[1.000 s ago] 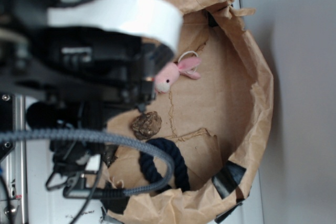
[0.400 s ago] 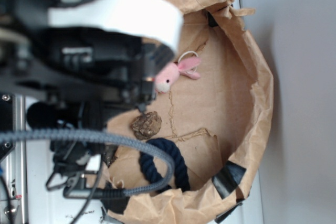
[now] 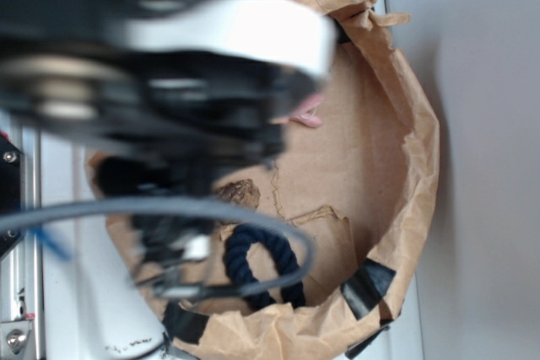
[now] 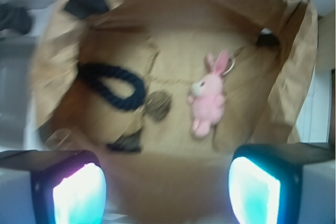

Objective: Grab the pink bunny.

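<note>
The pink bunny point(image 4: 207, 98) lies on the floor of a round brown paper basket point(image 4: 294, 77), ears toward the far wall, a pale ring by its ear. In the exterior view only its pink ears point(image 3: 308, 111) show past my blurred black arm. My gripper point(image 4: 167, 192) hangs open above the basket's near side. Its two glowing pads point(image 4: 79, 195) stand wide apart with nothing between them, and the bunny is ahead of them, toward the right pad.
A brown lumpy thing point(image 4: 158, 104) sits just left of the bunny. A dark navy rope loop point(image 4: 113, 85) lies further left, also seen as a rope loop point(image 3: 253, 263) in the exterior view. Crumpled basket walls point(image 3: 418, 149) ring everything, with black tape patches point(image 3: 367, 284).
My arm has swung right over the basket and now covers most of the bunny in the exterior view. The objects have not moved.
</note>
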Controlling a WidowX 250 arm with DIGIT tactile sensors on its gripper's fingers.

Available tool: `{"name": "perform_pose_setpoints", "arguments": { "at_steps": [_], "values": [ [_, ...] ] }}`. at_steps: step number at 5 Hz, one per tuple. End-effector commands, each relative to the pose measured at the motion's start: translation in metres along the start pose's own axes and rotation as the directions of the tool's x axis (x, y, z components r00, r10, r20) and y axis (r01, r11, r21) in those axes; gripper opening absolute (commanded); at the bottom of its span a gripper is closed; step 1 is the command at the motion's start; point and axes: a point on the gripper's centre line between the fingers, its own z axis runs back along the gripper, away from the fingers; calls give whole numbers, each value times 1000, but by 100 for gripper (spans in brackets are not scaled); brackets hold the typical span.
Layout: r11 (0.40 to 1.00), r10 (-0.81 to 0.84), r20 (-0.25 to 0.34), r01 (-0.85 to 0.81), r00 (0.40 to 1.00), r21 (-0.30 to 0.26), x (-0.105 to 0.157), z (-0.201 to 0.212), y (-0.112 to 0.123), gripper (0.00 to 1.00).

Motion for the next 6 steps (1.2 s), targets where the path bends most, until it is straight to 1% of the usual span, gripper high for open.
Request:
{"name": "perform_pose_setpoints", "arguments": {
  "at_steps": [1,2,3,4,5,6],
  "values": [
    [998,12,101,-17,995,54,22,-32,18,100],
    [998,22,50,-25,998,54,27,-63,17,100],
    [999,28,6,-28,1000,41,31,-95,19,100],
    [998,-51,42,53,998,-40,33,-124,22,100],
    [996,-65,61,69,996,-56,-17,-132,9,100],
    [998,-61,24,62,998,-28,-29,-139,8,100]
  ]
}}
